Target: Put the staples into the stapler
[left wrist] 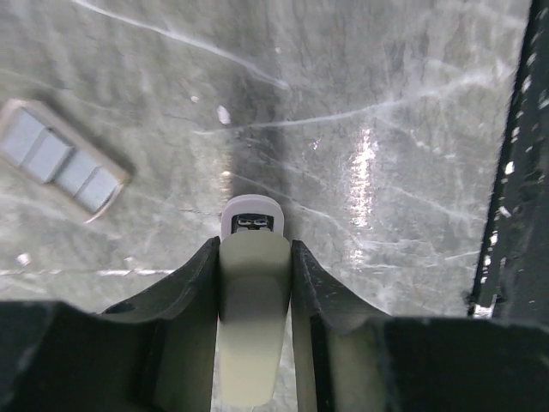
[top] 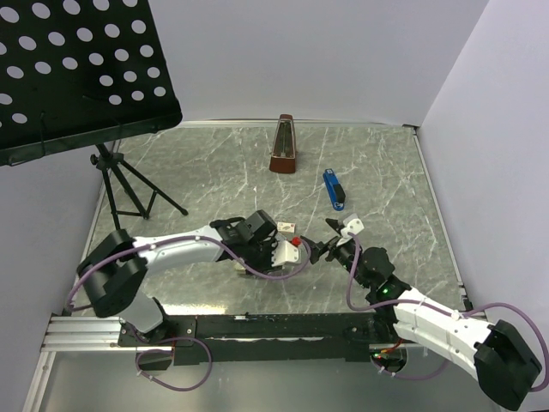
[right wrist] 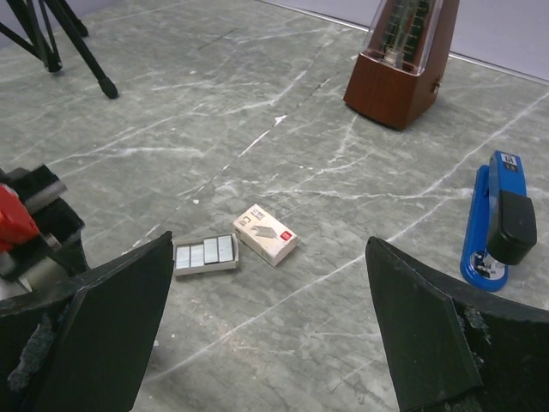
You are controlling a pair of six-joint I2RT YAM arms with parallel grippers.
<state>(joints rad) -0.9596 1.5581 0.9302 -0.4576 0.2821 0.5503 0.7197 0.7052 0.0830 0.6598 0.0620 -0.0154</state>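
Note:
My left gripper (top: 273, 255) is shut on a white stapler; in the left wrist view its cream body (left wrist: 249, 300) sits clamped between the jaws (left wrist: 251, 249), its nose over the table. The staples lie just beyond: an open tray of silvery strips (right wrist: 204, 254) and, beside it, the whitish box sleeve with red print (right wrist: 266, 233). They also show in the top view (top: 287, 226), and the tray in the left wrist view (left wrist: 60, 163). My right gripper (top: 323, 240) is open and empty (right wrist: 270, 287), facing the staples from a short way off.
A blue and black stapler (top: 334, 190) lies to the right (right wrist: 496, 225). A brown metronome (top: 285, 146) stands at the back. A black music stand on a tripod (top: 129, 184) takes up the far left. The table's rim (top: 433, 206) runs along the right.

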